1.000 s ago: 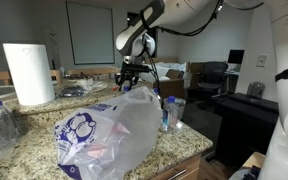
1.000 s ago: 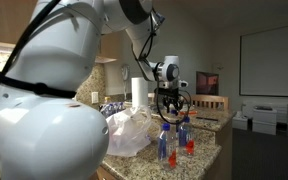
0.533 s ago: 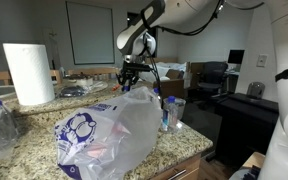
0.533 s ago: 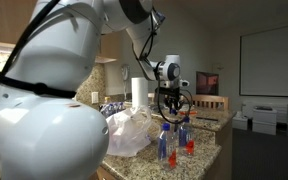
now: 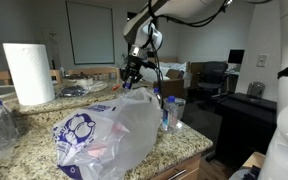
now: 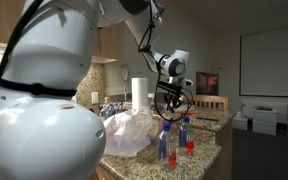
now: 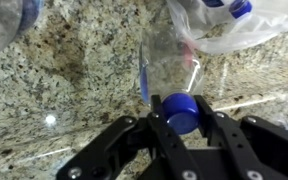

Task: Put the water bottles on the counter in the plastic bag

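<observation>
**Gripper [image 5: 132,73] raised and tilted since a second ago**

In an exterior view it hangs at 12 o'clock over the large crinkled whitish plastic bag [image 5: 109,130] with blue print. Small clear blue-capped water bottles [image 5: 169,112] stand at the bag's 3 o'clock on the speckled granite counter [image 5: 184,148]. In an exterior view the gripper [image 6: 167,100] sits above two standing bottles [image 6: 165,143]. Wrist view: the fingers [image 7: 162,128], partly closed, pinch the blue cap [image 7: 181,108] of a clear water bottle [image 7: 164,62]; the bag [image 7: 234,25] lies at 1 o'clock.
</observation>
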### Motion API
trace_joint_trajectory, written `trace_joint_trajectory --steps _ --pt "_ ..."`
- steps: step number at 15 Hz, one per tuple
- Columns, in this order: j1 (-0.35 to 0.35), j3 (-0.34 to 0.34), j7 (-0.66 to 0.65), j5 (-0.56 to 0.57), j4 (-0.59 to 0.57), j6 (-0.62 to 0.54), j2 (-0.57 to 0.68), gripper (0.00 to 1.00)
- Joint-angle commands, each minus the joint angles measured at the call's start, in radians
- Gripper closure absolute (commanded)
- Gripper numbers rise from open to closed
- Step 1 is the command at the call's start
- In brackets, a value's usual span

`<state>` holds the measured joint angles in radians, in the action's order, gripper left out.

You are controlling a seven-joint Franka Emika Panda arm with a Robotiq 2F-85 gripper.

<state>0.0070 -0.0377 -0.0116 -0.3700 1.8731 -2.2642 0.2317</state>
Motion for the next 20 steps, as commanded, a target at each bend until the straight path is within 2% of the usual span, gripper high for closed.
trace_joint_trajectory --steps 1,3,5,7,11,15,20 --pt "-0.079 0.003 0.141 -0.164 0.106 0.065 -0.152 0.86" --pt "-0.093 0.035 0.137 -0.168 0.119 0.121 -0.201 0.86" --pt "-0.105 0.062 0.153 -0.182 0.092 0.262 -0.21 0.86" --pt "-0.112 0.086 0.221 -0.24 0.068 0.403 -0.189 0.86" --pt "-0.11 0.106 0.299 -0.307 0.048 0.592 -0.106 0.86" --pt "-0.098 0.076 0.354 -0.353 0.033 0.717 0.008 0.86" --pt "-0.072 -0.007 0.426 -0.412 -0.036 0.85 0.156 0.86"
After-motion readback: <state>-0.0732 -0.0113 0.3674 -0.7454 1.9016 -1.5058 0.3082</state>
